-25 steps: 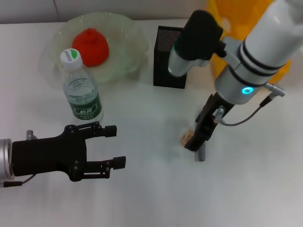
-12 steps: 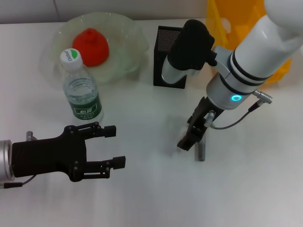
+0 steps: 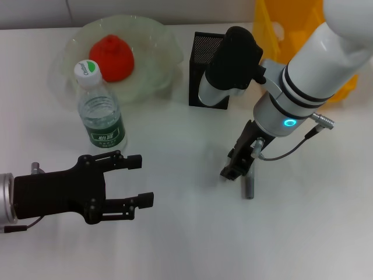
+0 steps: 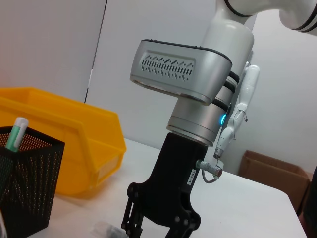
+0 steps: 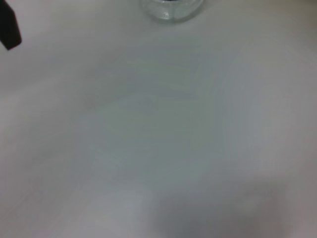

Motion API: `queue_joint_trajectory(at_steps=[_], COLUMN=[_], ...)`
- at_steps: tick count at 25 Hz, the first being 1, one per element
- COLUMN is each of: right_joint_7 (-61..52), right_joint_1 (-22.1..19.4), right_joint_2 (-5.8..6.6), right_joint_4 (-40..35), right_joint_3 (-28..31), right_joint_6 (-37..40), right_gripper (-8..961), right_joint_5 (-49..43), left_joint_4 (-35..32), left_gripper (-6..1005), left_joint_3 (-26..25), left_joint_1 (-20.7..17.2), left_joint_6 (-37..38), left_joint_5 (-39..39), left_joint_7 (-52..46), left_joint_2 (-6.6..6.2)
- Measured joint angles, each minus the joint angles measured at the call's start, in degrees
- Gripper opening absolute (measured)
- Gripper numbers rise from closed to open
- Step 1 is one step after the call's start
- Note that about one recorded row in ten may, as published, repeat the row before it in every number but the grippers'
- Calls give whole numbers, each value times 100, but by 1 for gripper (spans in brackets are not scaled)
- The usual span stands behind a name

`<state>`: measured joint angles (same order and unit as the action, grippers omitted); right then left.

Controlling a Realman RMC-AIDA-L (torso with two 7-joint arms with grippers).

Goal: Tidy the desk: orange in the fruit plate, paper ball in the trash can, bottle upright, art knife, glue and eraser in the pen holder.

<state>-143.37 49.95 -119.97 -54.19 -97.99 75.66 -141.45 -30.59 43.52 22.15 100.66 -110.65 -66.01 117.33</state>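
My right gripper rests low on the desk, still closing; whether it holds anything I cannot tell. A grey knife lies just beside it. My left gripper hovers released, well apart.

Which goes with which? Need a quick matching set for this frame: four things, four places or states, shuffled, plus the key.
Things:
1. orange
2. bottle
3. pen holder
4. right gripper

Places or states:
A. low over the desk, beside a small grey object
B. in the fruit plate
C. standing upright, cap on top
D. black mesh, beside the trash can

Pairs: 1-B, 2-C, 3-D, 4-A
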Motion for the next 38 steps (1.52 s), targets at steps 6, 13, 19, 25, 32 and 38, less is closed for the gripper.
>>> queue_joint_trajectory(at_steps=[6,13,19,25,32,38], right_joint_7=[-9,-34,-25,323,518,289], right_joint_1=[-5,-331,-596,-256,-182,-217], right_joint_2=[5,54,58,77,70,82], right_joint_4=[-78,-1436,-2669,-1894,-1463,-1920], right_joint_3=[-81,604,2008,2518,2563,2575], right_joint_6=[53,732,504,-215,-415,472], right_gripper=[442,403,394,448,528,606], right_joint_5=[0,-46,-24,71,212,134], left_joint_4=[0,0,0,1,0,-1], left_gripper=[827,827,827,827,827,827], left_joint_3=[-1,-2,-2,-2,-2,-2], left_joint_1=[0,-9,-9,-14,-31,-35], left_joint_6=[-2,15,34,46,60,97], left_joint_5=[0,7,9,7,1,-1], left_joint_7=[0,1,1,1,1,1], left_joint_2=[0,-15,-20,-21,-30,-33])
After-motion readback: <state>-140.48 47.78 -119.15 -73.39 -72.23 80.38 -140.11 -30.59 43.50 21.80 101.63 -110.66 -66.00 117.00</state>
